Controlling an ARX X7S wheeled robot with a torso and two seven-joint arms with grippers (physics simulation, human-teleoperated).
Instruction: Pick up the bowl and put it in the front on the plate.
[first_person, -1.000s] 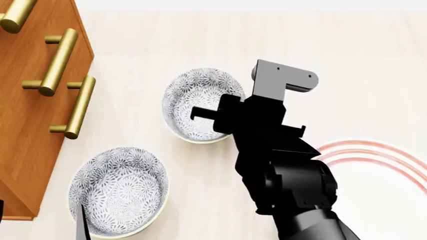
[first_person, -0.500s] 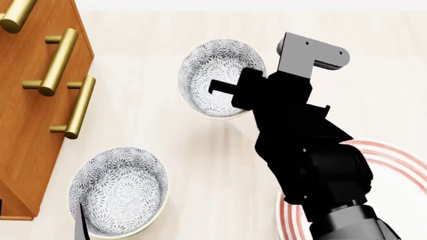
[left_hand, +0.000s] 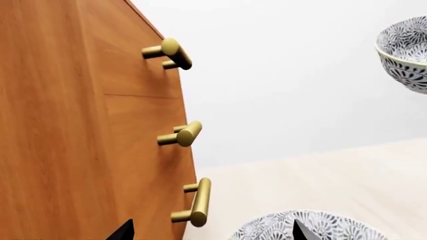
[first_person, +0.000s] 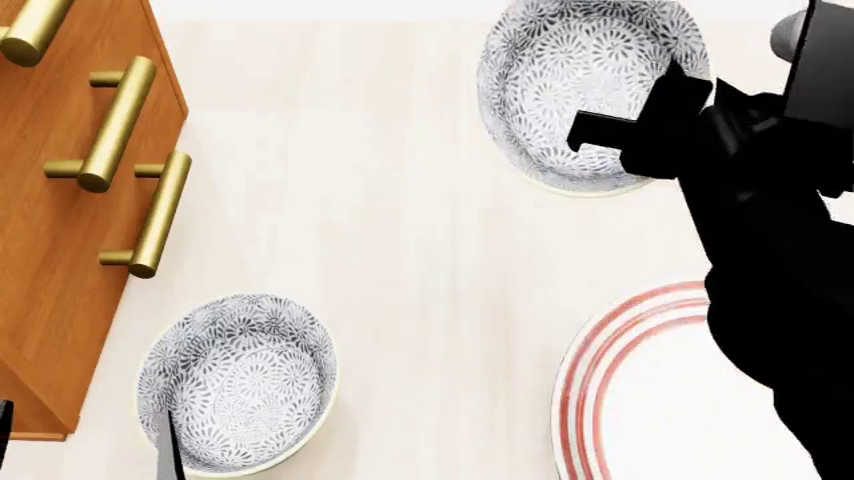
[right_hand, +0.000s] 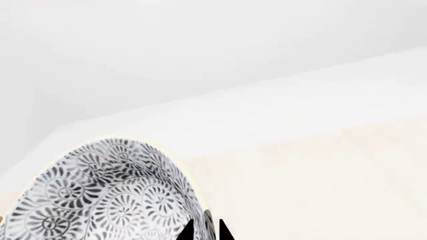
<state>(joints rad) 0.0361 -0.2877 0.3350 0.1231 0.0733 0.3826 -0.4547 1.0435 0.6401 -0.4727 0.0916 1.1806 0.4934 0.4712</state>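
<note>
My right gripper (first_person: 617, 138) is shut on the rim of the bowl (first_person: 587, 90), a deep white bowl with a grey floral pattern, held up at the far right above the floor. In the right wrist view the two dark fingertips (right_hand: 187, 231) pinch the wall of the bowl (right_hand: 107, 195). The plate (first_person: 667, 400), white with red rings, lies at the near right, partly hidden under my right arm. My left gripper (left_hand: 210, 236) stands open beside a second look-alike bowl (first_person: 240, 380); only its fingertips show.
A wooden cabinet (first_person: 54, 230) with brass bar handles (first_person: 118, 120) fills the left side. The second bowl (left_hand: 313, 227) rests on the pale floor close to the cabinet's corner. The held bowl (left_hand: 407, 50) also shows in the left wrist view.
My right gripper has carried the bowl up and to the right in the head view. The arm has shifted right, uncovering more of the plate. The left arm has stayed still.
</note>
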